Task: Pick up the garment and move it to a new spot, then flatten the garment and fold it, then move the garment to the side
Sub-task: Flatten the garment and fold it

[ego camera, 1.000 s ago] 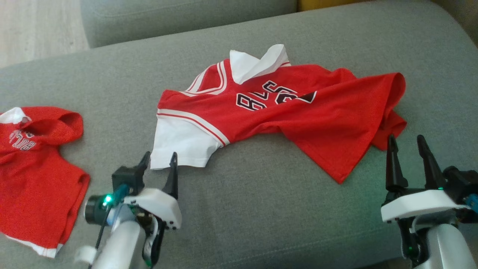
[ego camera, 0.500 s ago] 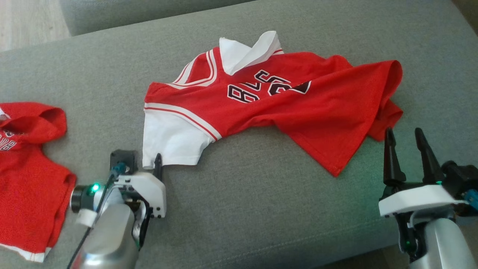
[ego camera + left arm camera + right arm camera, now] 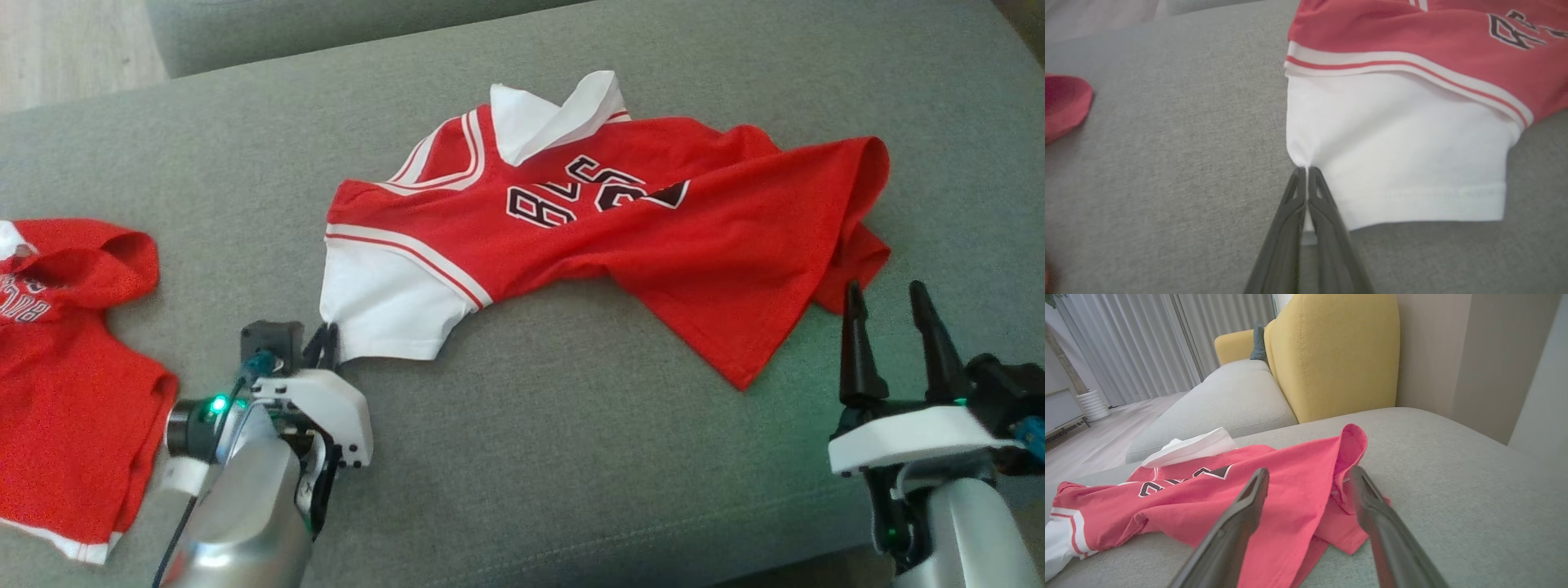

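On the grey sofa cushion (image 3: 571, 457) we note the red jersey (image 3: 669, 253) lying rumpled, lettering creased, white sleeve (image 3: 1392, 147) flat. Left gripper (image 3: 1305, 169) pinches the sleeve's corner; right gripper (image 3: 886, 290) spread, just beside the hem.

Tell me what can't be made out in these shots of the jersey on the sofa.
Head view: folds in the jersey hide part of its black lettering.
Head view: the second red garment is cut off by the left edge.
Left wrist view: the shut left gripper covers the white sleeve corner it pinches.
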You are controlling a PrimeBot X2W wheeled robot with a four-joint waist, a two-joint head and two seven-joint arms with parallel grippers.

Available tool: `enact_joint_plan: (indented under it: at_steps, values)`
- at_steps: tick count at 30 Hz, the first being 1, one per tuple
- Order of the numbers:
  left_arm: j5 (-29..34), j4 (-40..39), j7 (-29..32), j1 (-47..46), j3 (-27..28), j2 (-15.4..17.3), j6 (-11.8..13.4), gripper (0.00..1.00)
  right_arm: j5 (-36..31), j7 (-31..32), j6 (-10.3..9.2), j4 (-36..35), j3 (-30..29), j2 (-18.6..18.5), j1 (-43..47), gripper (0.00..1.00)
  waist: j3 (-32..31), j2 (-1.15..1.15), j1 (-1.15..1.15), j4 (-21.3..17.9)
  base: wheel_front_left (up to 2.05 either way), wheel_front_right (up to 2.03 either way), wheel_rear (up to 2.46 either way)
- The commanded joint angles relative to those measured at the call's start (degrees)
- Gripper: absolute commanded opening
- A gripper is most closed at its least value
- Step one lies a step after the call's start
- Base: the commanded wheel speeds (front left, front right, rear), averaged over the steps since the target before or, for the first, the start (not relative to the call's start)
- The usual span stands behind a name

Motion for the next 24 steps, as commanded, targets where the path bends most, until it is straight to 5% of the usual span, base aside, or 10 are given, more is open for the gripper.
enact_joint_plan:
  at_steps: [1, 14, 24]
  values:
    - [-0.7, -1.6, -1.7, -1.1, 2.2, 1.2, 0.6, 0.00, -0.1, -0.2, -0.04, -1.3, 1.8, -0.3, -2.0, 1.00, -0.2, 0.00, 0.00, 0.4, 0.00, 0.00, 0.00]
    - [-2.1, -16.9, -4.6, 1.5, 5.2, 0.5, 1.5, 0.00, -5.1, 5.0, -0.04, 3.5, 8.1, -0.3, -0.1, 1.00, -0.1, 0.00, 0.00, 2.9, 0.00, 0.00, 0.00]
    - [-1.5, -20.9, -4.7, 3.1, 5.3, 0.3, 1.3, 0.00, -12.5, 8.9, -0.04, 10.0, 11.1, -0.5, -1.9, 1.00, 0.3, 0.00, 0.00, 3.1, 0.00, 0.00, 0.00]
